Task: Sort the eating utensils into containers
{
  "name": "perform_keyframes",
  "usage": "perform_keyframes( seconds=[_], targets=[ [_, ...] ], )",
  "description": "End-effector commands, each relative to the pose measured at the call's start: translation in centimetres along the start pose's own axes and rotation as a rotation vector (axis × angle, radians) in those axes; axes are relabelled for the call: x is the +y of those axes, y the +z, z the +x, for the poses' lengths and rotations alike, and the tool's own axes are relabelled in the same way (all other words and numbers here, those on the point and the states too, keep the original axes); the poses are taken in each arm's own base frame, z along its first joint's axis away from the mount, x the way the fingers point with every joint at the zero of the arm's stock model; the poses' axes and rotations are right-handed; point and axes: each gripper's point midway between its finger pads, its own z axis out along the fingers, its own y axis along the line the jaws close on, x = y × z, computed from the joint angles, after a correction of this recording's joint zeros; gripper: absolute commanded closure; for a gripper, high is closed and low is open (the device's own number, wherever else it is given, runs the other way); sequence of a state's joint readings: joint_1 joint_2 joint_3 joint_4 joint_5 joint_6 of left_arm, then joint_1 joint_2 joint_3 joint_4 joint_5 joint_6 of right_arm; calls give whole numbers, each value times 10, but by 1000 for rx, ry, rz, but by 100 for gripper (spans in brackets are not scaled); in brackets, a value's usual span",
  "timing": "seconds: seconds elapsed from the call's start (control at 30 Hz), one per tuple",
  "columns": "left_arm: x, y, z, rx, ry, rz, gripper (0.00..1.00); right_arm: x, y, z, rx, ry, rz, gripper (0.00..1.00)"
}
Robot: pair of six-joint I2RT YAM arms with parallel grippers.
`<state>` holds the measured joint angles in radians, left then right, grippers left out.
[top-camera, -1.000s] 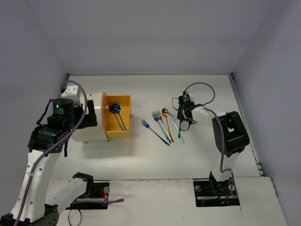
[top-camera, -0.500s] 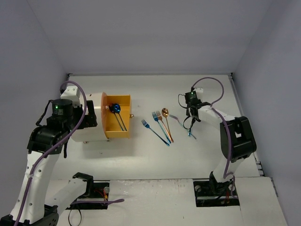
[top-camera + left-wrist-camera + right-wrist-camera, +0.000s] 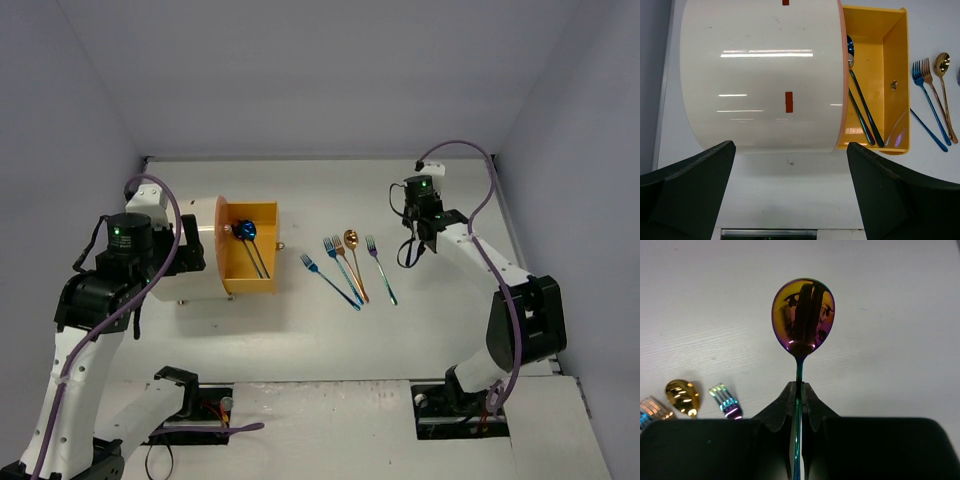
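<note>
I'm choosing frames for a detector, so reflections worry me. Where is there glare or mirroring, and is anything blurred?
Left wrist view: white light streaks glare on the drum cabinet; the fingers of the left tool are dark and featureless. Right wrist view: the spoon in the right tool mirrors dark shapes, in sharp focus. Top view: even light, faint shadows.

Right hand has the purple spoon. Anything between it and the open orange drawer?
Nothing upright. Between the purple spoon in the right hand and the drawer, only four forks and a gold spoon lie flat on the table, probably passable if carried above them.
</note>
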<state>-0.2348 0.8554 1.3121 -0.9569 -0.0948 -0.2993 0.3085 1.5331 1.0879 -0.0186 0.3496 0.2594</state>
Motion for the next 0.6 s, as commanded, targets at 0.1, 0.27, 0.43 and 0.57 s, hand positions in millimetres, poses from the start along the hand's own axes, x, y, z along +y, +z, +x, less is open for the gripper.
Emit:
perform_keyframes(
  seconds=[0.1,0.27,0.43,0.57],
  targets=[
    [-4,-4,-10,-41,-16,18,7,102,-91,-99,-246,40,-468,100],
    [-3,-6,-14,-51,-11,15,7,205,-183,-148,-364,34,-826,100],
    [-4,-9,-21,-65,-20,19,7,298,-232,-153,-395,9,-1042,100],
    [-6,-11,-22,-70,-25,28,7,350,-247,-138,-383,-8,-1100,100]
  ],
)
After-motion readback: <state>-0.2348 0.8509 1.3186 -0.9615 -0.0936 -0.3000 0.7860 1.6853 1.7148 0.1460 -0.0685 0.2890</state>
